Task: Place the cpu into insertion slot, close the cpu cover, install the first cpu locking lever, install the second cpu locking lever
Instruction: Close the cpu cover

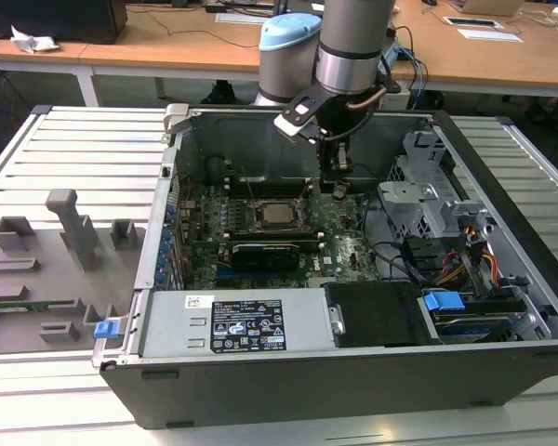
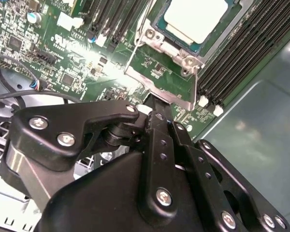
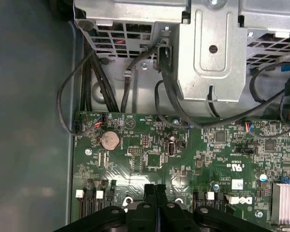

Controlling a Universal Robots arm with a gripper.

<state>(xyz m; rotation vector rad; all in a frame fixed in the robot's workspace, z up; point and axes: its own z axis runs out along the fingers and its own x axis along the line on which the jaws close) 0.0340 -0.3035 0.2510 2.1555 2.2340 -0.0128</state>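
cpu [image 2: 195, 17]: lies flat in the insertion slot [image 1: 257, 210], silver top up, a little beyond the tips of the jaws and not touched by them.
Jaws: pressed together, fingertip against fingertip; I see nothing between them in both wrist views.
gripper [image 3: 156, 187]: points down to the motherboard [image 3: 150, 159]; in the second wrist view its tip is at the edge of a shiny metal tab [image 2: 159, 82] next to the socket frame, but I cannot tell if they really touch.
Arm: comes down from above into the open computer case [image 1: 288, 381], the last joints almost vertical, the gripper on the exterior view's right of the cpu.
cpu cover [image 2: 166, 41]: the metal frame stands open beside the chip, and the chip lies uncovered.
Wire lever [image 2: 135, 46]: a thin metal rod runs along one side of the frame; I cannot tell whether it is hooked.
Memory slots [image 2: 232, 58]: long and black, just beside the socket, on the side toward the case wall.
Graphics card [image 1: 265, 253]: long and black, near the cpu, on the side toward the camera in the exterior view.
Drive cage [image 3: 212, 53]: grey metal with black cables, past the board edge.
Table [image 1: 74, 158]: slatted, with grey fixtures [image 1: 70, 228] on the exterior view's left of the case.
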